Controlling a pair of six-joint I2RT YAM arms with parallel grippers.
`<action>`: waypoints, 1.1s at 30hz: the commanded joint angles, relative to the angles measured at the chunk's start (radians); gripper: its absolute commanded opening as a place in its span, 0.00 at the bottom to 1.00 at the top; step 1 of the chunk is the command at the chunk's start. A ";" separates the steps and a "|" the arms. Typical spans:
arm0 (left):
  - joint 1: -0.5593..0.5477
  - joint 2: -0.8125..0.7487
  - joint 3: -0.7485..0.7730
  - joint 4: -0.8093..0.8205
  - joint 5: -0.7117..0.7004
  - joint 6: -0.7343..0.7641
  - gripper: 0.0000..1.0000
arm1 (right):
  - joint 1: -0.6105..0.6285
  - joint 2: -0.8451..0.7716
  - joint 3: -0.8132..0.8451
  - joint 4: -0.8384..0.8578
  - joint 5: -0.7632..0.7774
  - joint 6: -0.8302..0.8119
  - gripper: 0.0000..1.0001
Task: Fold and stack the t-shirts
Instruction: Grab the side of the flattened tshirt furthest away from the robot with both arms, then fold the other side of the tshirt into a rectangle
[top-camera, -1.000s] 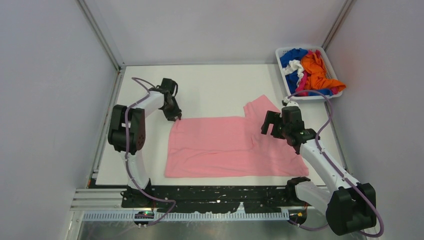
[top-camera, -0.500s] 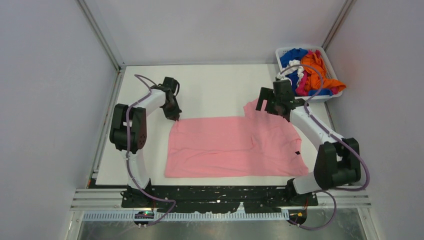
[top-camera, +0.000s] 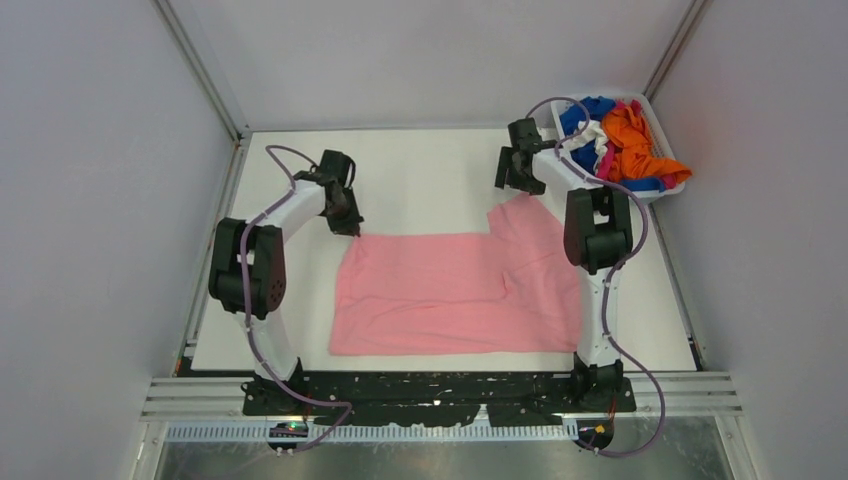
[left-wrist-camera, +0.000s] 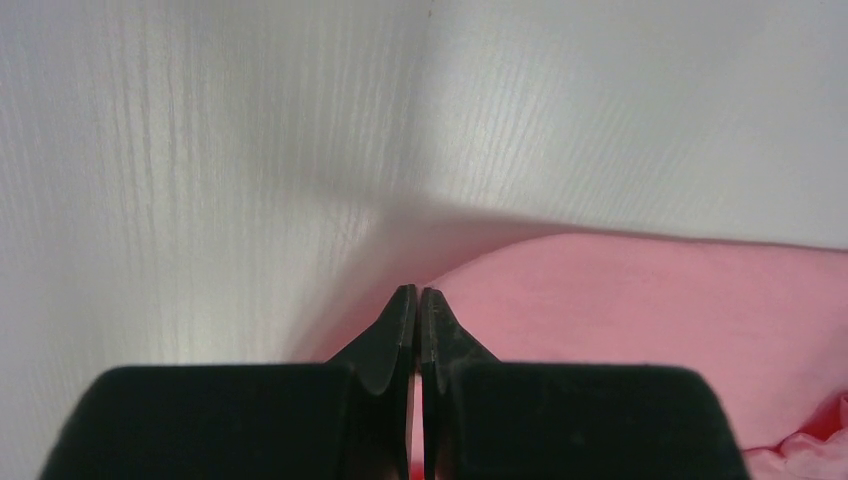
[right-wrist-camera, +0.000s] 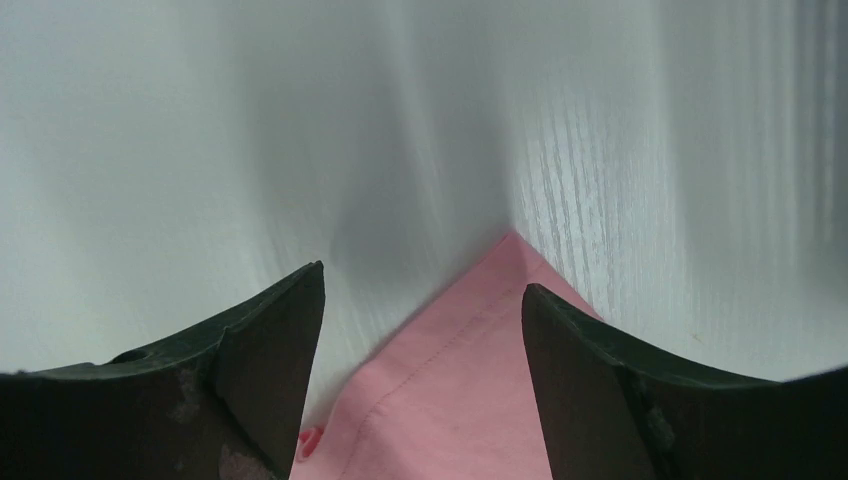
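Since a second ago the right gripper (top-camera: 513, 168) has swung from above the shirt's 3 o'clock end out to 1 o'clock. Its fingers stand wide apart just past the sleeve (right-wrist-camera: 470, 380) tip, holding nothing. The left gripper (left-wrist-camera: 417, 292) stays pinched together on the far hem corner at 10 o'clock. The light pink t-shirt (top-camera: 450, 290) lies flat mid-table, its long axis running 9 to 3 o'clock, hem toward 9, soft knit with faint wrinkles and a stitched sleeve edge. The table (top-camera: 430, 170) is white with a fine woodgrain. Crumpled orange, blue and white t-shirts (top-camera: 628, 140) fill the white plastic basket (top-camera: 556, 104) at 2 o'clock.
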 joint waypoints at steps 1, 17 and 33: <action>-0.007 -0.043 -0.006 0.029 0.029 0.020 0.00 | -0.003 0.014 0.031 -0.088 0.042 -0.001 0.78; -0.026 -0.110 -0.058 0.038 0.020 0.034 0.00 | -0.003 -0.114 -0.165 0.001 0.115 0.043 0.07; -0.111 -0.350 -0.260 0.125 0.007 0.094 0.00 | 0.006 -0.762 -0.802 0.166 0.077 0.041 0.05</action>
